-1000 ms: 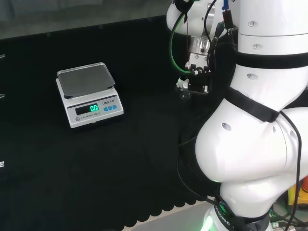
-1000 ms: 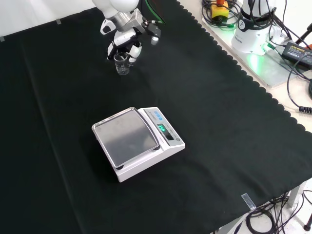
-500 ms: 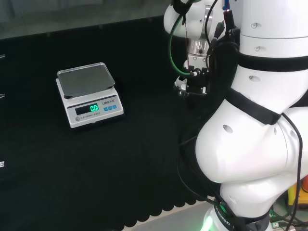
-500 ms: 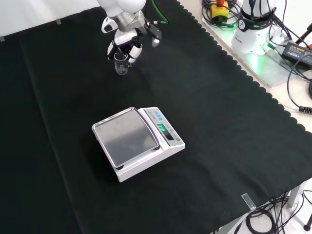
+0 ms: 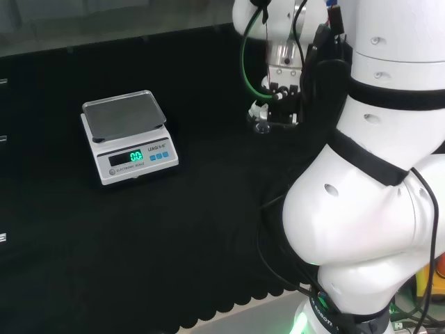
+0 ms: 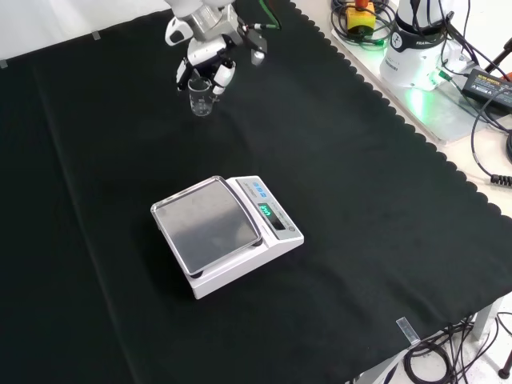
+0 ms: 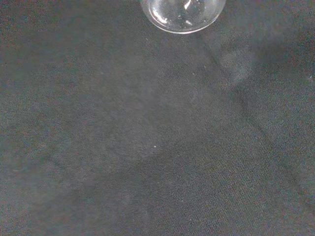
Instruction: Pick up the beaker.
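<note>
A small clear glass beaker (image 6: 201, 101) hangs under the black and white hand (image 6: 206, 70) near the far end of the cloth in the front view. The hand's fingers are curled round the beaker's upper part. In the head view the hand (image 5: 279, 104) sits just left of the arm's white links, with the beaker (image 5: 262, 126) showing faintly below it. The wrist view looks at the beaker's round clear base (image 7: 182, 14) with black cloth beneath it.
A white digital scale (image 6: 226, 233) with a steel pan stands mid-cloth in the front view, well nearer than the hand; it is the scale (image 5: 128, 136) at the left of the head view. Cables and a power box (image 6: 416, 56) lie off the cloth's right edge.
The hand has risen a little with the beaker in it, shifting higher in both the head and front views. The scale has not moved.
</note>
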`<state>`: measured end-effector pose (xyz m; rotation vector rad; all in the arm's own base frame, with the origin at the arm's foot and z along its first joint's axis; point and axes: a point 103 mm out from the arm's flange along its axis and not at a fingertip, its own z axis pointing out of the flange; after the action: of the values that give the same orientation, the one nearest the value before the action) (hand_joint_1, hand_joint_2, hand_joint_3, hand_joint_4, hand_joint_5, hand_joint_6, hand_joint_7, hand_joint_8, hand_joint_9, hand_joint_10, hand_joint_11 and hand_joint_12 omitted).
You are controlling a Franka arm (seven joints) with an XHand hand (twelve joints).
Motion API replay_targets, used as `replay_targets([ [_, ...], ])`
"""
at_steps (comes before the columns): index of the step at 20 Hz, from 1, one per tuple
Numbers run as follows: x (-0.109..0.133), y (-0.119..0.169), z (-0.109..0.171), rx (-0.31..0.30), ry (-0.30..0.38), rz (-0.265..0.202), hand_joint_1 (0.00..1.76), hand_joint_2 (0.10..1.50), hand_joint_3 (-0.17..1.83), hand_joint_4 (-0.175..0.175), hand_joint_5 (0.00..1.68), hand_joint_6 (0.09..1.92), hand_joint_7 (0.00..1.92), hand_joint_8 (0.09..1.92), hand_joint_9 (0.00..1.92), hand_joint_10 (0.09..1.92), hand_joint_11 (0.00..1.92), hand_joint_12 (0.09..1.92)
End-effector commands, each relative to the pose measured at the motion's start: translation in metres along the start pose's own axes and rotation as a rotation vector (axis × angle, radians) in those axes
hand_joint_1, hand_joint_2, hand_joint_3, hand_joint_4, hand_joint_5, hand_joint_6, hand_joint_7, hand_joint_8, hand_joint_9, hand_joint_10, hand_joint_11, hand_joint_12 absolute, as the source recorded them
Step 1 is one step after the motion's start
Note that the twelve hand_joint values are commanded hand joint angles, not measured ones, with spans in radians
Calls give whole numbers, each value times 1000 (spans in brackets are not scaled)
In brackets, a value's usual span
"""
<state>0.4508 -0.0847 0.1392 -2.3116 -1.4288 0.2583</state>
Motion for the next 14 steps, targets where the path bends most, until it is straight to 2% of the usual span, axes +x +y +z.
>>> replay_targets([
  [1, 12, -44, -55, 11, -43, -79, 1140, 1152, -34, -175, 928, 1082, 1012, 981, 1419, 444, 1638, 557],
  [8, 26, -87, -94, -20, -72, -128, 1140, 1151, -30, -175, 928, 1083, 1019, 985, 1422, 457, 1636, 556],
  [14, 30, -100, -105, -29, -85, -121, 1139, 1151, -27, -175, 926, 1086, 1022, 986, 1423, 469, 1635, 555],
])
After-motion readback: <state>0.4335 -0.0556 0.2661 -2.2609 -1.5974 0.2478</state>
